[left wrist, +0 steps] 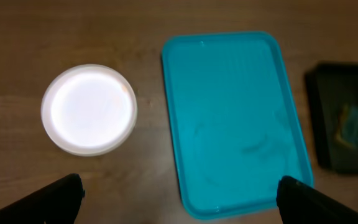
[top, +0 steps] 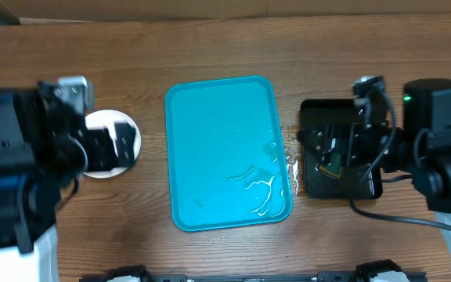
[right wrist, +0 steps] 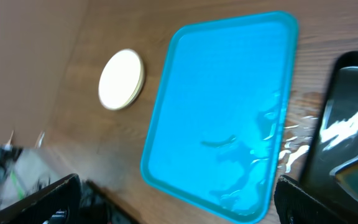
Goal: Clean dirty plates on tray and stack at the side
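Wooden table (top: 225, 39) — tray (top: 210, 94) holds water streaks (top: 261, 188), black tray (top: 312, 110) a sponge (left wrist: 352, 121); plates (left wrist: 89, 109) beside; left fingers (left wrist: 48, 202), right fingers (right wrist: 39, 202) open.

Round plates (left wrist: 89, 110) next to a big blue tray (top: 218, 117)

The plates lie flat in one pile on the wooden table (top: 225, 47), near the left side of the tray but not touching it. The top plate is white and round. How many are in the pile cannot be told. The tray is bright blue-green, with round corners and a raised rim. It lies flat, and shiny wet streaks show near one corner.
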`<state>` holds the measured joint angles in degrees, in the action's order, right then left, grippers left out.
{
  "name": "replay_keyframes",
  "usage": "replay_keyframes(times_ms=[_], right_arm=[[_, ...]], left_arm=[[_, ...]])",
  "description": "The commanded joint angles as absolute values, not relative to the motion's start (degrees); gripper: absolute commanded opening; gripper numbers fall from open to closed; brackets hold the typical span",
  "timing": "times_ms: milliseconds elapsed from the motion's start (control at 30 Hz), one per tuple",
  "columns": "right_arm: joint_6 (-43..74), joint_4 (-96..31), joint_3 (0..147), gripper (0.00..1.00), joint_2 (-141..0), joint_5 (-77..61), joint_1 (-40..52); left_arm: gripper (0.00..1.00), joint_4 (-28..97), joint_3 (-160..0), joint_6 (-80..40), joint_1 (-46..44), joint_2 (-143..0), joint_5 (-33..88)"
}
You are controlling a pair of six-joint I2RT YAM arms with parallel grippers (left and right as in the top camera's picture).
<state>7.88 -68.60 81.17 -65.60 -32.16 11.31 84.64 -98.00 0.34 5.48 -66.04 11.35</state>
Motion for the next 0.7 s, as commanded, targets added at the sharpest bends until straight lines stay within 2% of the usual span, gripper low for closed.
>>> replay_keyframes(times_ms=[0,600,667], right_arm=[[7.25,-68.42,81.45,1.00,-66.35,-32.25,13.85],[7.18,-70.78,81.45,1.00,-66.81,-31.92,14.72],[7.18,-70.98,81.45,1.00,-65.91,-27.40,14.72]], left_arm=[[1.00,87.02,-98.52,1.72,3.20,-65.71,11.03],[1.00,87.37,-98.52,1.74,3.14,-69.73,10.98],[1.00,87.33,-98.52,1.74,3.14,-70.35,10.98]])
